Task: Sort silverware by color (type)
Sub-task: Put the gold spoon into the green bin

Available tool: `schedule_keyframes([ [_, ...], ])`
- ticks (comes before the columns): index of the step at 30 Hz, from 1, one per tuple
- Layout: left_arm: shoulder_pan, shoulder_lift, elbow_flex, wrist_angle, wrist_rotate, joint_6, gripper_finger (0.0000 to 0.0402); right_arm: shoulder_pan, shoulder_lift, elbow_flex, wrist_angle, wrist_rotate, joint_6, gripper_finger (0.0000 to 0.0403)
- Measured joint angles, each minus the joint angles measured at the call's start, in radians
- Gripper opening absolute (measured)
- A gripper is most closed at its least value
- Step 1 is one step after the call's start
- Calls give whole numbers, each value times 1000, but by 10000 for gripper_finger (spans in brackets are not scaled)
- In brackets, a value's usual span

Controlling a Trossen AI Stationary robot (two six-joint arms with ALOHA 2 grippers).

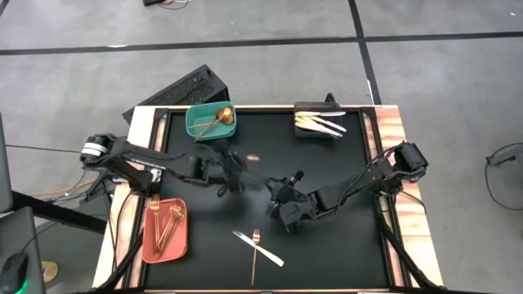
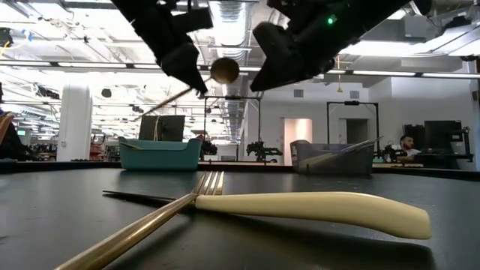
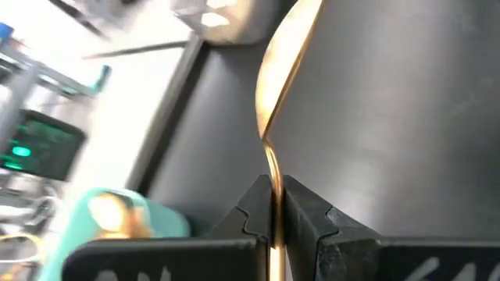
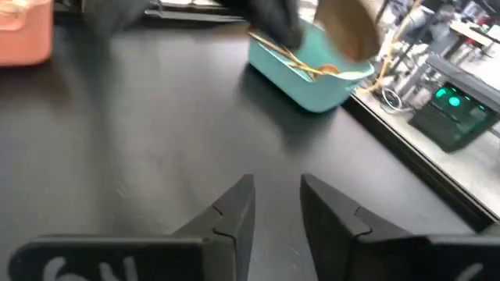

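Pointing bowl-outward: spoon (image 3: 275, 101) (clamped lengthwise)

On the surface (image 1: 343, 237), a fork (image 1: 255, 251) crosses a knife (image 1: 260, 249) near the front edge. Bins stand behind: one back-left (image 1: 211, 122), one back-right (image 1: 319, 124); a third front-left (image 1: 166, 231).

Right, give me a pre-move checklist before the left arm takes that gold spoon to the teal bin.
1. Left gripper shut on the gold spoon: ok.
2. Spoon held clear above the mat, as the low view shows: ok.
3. Teal bin has room; a few gold pieces lie in it: ok.
4. Right gripper open, empty, out of the path: ok on open and empty; clearance cannot tell.
5. Fork and knife left on the mat, crossed: not ok, still unsorted.
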Motion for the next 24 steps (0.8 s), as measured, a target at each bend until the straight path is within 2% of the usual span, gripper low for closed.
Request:
schedule_keyframes([
  [5,121,-101,0,5,-15,222,3,-3,0,0,-54,4,49,142],
  [7,185,-125,0,8,19,295,3,-3,0,0,-62,4,51,147],
  [11,309,-135,-3,18,59,352,3,-3,0,0,-62,5,52,152],
  [15,422,-133,-71,124,73,487,3,-1,0,0,-62,5,52,152],
  [19,538,-133,-127,234,156,580,7,6,0,0,-63,5,51,152],
  [24,660,-134,-135,285,301,625,9,6,0,0,-71,5,51,153],
])
